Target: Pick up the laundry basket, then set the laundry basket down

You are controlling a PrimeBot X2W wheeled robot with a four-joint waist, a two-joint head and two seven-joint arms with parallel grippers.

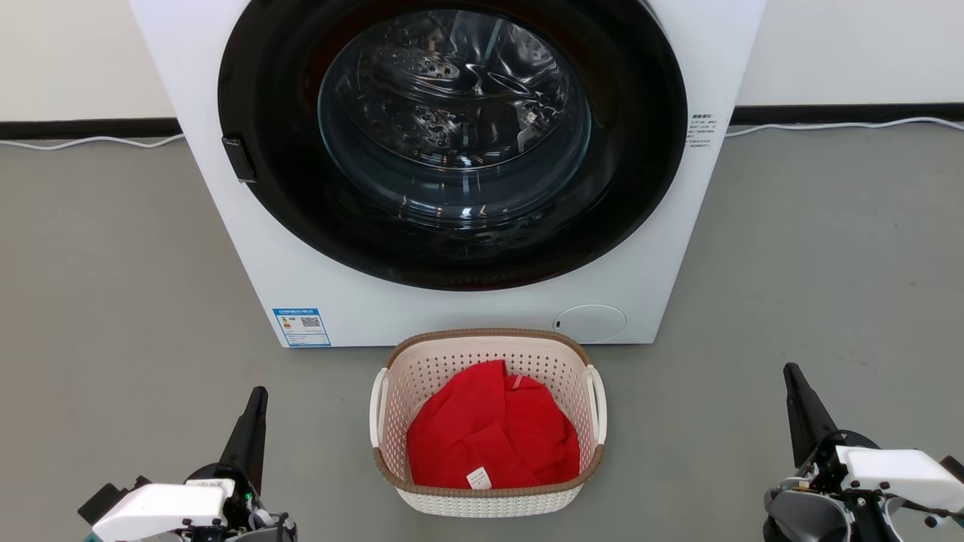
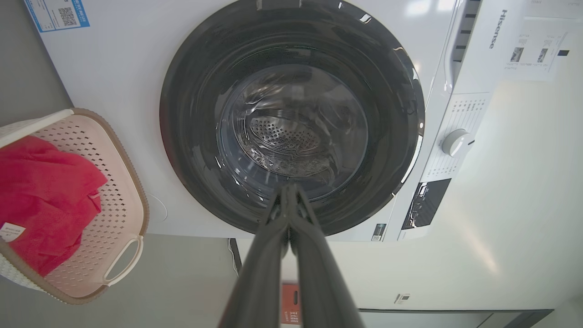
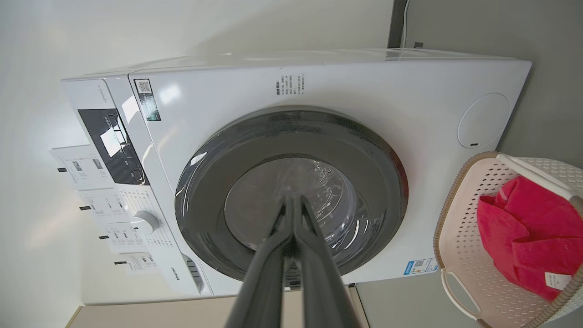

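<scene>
Now we see the laundry basket [image 1: 488, 503] on the floor [image 1: 113, 301], just near of the washing machine [image 1: 467, 316], holding a red cloth [image 1: 489, 436]. Our left pincer [image 1: 258, 394] and right pincer [image 1: 790, 370] flank it, well apart, both pressed together, empty.

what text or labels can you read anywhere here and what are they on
"Hisense": brand name on the top panel of the white front-loading washing machine.
Blue sticker with QR code on the machine's front: too small to read.
Small black print on the machine's front: too small to read.
Markings around the white dial: blurred.
White tag on the red cloth in the cream perforated plastic laundry basket: unreadable.
</scene>
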